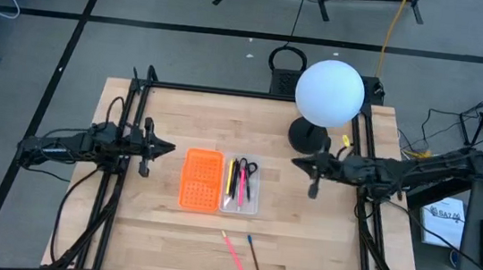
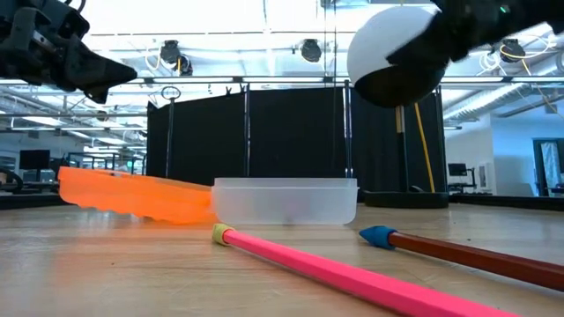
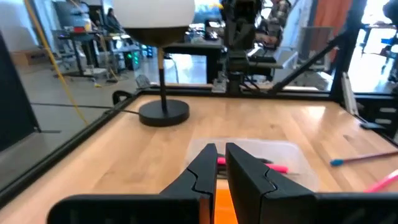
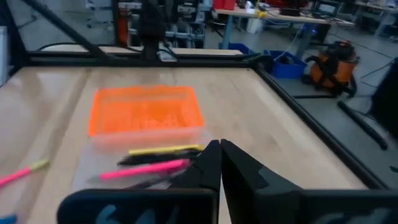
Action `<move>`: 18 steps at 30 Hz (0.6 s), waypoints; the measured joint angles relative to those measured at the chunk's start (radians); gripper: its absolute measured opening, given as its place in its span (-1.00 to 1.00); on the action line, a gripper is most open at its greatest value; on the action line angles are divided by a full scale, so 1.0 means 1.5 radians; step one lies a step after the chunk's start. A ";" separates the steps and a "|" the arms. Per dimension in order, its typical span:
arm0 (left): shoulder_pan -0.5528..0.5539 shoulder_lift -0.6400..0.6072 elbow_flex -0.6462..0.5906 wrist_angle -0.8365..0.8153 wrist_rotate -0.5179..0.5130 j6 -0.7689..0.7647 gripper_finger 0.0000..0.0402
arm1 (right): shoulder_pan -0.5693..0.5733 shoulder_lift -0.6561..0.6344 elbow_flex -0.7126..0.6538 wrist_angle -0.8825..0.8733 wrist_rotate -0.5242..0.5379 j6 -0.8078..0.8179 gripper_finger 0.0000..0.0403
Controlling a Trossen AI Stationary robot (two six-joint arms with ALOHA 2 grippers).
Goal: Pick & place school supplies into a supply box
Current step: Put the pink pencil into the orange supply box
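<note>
On the wooden table [image 1: 302, 240] the supply box [image 1: 221, 182] lies open — orange half toward the left gripper [image 1: 166, 148], clear tray holding scissors [image 1: 249, 167] and pens. A pink pencil [image 1: 235, 256] and brown pencil [image 1: 255, 260] lie loose nearby. The globe lamp [image 1: 328, 95] crowds the right gripper [image 1: 297, 163] — both hover empty, only the right one closed.

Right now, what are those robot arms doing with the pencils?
Neither arm holds anything. The left gripper and right gripper hover, the left slightly open and the right shut, on either side of the box. Its clear tray already has scissors and some pens. A pink pencil and a brown pencil lie on the table.
</note>
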 joint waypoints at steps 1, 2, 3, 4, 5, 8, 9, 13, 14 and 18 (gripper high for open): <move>0.000 0.000 0.000 0.002 -0.005 0.000 -0.79 | 0.000 -0.020 -0.018 0.004 -0.013 -0.003 -0.98; 0.000 0.000 0.000 0.003 -0.011 -0.001 -0.79 | 0.000 -0.038 -0.033 0.010 -0.024 -0.006 -0.99; 0.000 0.000 0.000 0.002 -0.015 -0.002 -0.79 | 0.001 -0.054 -0.046 0.016 -0.031 -0.006 -0.99; 0.000 0.000 0.000 0.001 -0.018 -0.007 -0.79 | 0.001 -0.068 -0.056 0.017 -0.031 -0.005 -1.00; 0.000 0.000 0.000 0.002 -0.020 -0.013 -0.79 | 0.001 -0.079 -0.065 0.016 -0.031 -0.001 -0.99; 0.000 0.000 0.000 -0.002 -0.019 -0.033 -0.79 | 0.001 -0.103 -0.089 0.016 -0.032 0.000 -1.00; -0.001 0.000 0.000 -0.008 -0.015 -0.040 -0.79 | 0.003 -0.110 -0.098 0.016 -0.035 -0.006 -1.00; -0.001 0.000 0.000 -0.030 -0.006 -0.078 -0.79 | 0.006 -0.134 -0.152 0.083 -0.058 -0.046 -1.00; -0.001 0.000 0.000 -0.033 -0.015 -0.092 -0.79 | 0.006 -0.140 -0.171 0.114 -0.070 -0.055 -1.00; -0.001 0.012 0.000 -0.037 -0.027 -0.156 -0.79 | 0.003 -0.162 -0.231 0.217 -0.119 -0.075 -1.00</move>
